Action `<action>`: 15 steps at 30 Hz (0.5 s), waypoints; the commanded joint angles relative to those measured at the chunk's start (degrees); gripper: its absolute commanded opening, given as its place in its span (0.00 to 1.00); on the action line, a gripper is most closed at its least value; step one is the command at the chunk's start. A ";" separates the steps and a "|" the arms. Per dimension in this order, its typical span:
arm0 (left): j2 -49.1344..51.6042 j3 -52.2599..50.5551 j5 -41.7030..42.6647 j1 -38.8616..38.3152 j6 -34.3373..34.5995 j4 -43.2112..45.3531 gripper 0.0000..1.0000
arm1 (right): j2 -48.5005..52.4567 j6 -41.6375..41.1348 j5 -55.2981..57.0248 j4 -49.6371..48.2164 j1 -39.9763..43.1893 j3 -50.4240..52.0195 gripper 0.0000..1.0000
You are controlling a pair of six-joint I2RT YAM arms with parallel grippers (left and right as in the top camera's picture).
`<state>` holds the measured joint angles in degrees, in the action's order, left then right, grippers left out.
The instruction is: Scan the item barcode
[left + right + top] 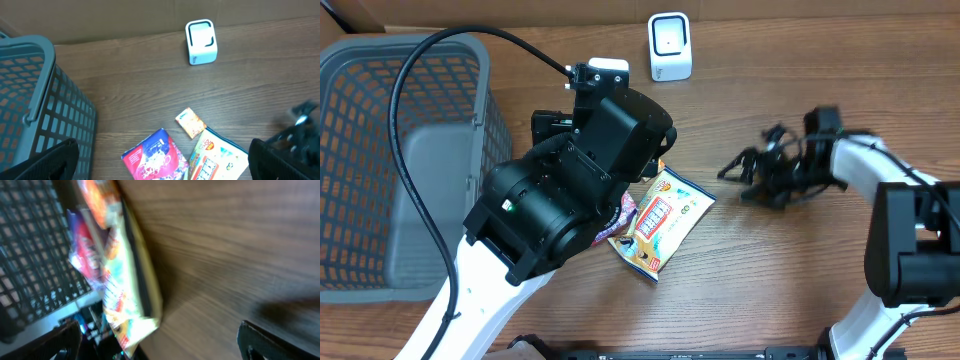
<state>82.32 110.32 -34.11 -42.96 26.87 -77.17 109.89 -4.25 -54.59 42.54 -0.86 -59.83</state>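
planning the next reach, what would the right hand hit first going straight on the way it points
Probably the yellow snack packet, lying between the open right hand and the grey basket in the wrist view; depth is unclear, so it could pass above it.

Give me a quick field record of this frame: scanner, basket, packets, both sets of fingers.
scanner: white, upright at the far side of the table, nothing held up to it
basket: grey, at the left
packets: yellow packet, red packet and small packet, flat, clustered mid-table
left fingers: open, above the packets, holding nothing
right fingers: open, right of the packets, holding nothing
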 commanded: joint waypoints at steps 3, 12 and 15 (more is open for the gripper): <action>0.09 0.83 -0.76 0.28 -0.07 0.24 1.00 | -0.15 -12.22 -3.32 -16.15 -4.61 13.55 1.00; 0.09 0.83 -0.74 0.28 -0.04 0.24 1.00 | -0.15 -37.79 8.94 -42.42 -17.79 21.84 1.00; 0.09 0.83 -0.74 0.28 -0.04 0.24 1.00 | -0.15 -43.28 13.97 -50.45 -21.94 21.84 1.00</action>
<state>82.35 110.32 -34.11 -42.96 26.87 -77.10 106.98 -37.71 -58.30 -6.22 -19.33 -40.47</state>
